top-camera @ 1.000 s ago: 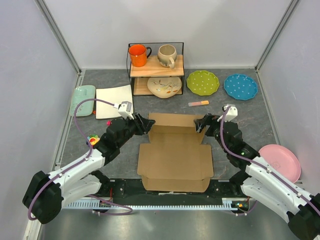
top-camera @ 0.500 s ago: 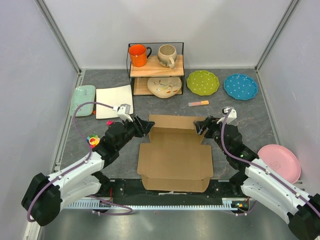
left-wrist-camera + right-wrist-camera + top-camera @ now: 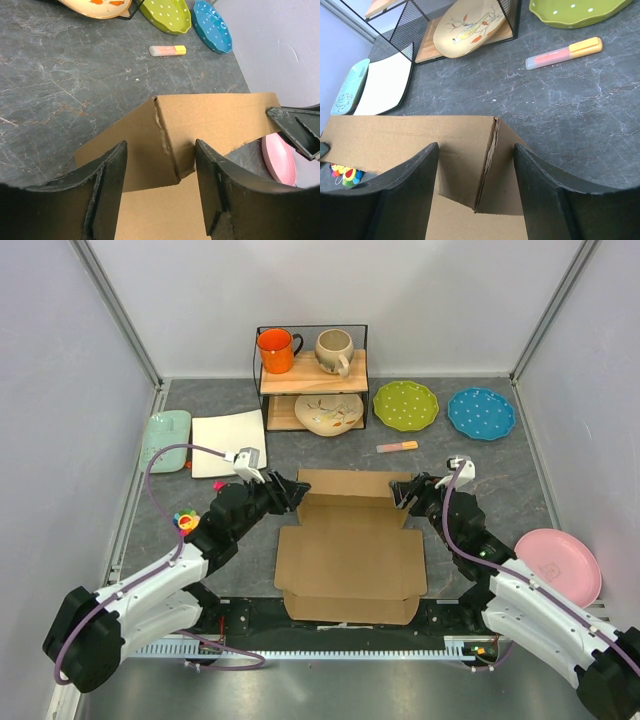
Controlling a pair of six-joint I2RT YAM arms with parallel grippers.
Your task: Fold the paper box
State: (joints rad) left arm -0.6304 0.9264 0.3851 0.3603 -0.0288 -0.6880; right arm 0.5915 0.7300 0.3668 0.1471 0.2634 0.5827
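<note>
Top view: box [image 3: 350, 560] lies mid-table between the two arms, near edge by the arm bases, main panel flat, far panel raised into a low wall. Left gripper [image 3: 293, 488] sits at the wall's left corner, right gripper [image 3: 402, 490] at its right corner. From above the jaw gaps are too small to read. Left wrist view settles one. Its fingers [image 3: 107, 175] are spread and straddle the folded left corner, ragged crease between them, with a clear gap on one side. Released, nothing pinched. That view also catches the right gripper's tip at the wall's other end, with the pink plate [image 3: 278, 157] beyond it. Right wrist view mirrors this. Its fingers [image 3: 545, 190] stand wide apart either side of the right corner crease, side tab angled inward. Also released. Marker [image 3: 397, 447] lies on the table beyond the wall, apart from the box; seen in all three views. Green plate [image 3: 405, 405] and blue plate [image 3: 481, 413] sit far right; the left wrist view shows both, the right wrist view only the green rim. White plate [image 3: 229, 430] and teal tray [image 3: 165, 435] sit far left, seen from the top and right wrist only. Rack [image 3: 311, 375] stands far centre. Only the top view shows its orange mug [image 3: 275, 350] and beige mug [image 3: 334, 350] on the upper shelf. The painted dish [image 3: 328, 413] below shows in every view. Coloured toy [image 3: 186, 521] lies by the left arm.
</note>
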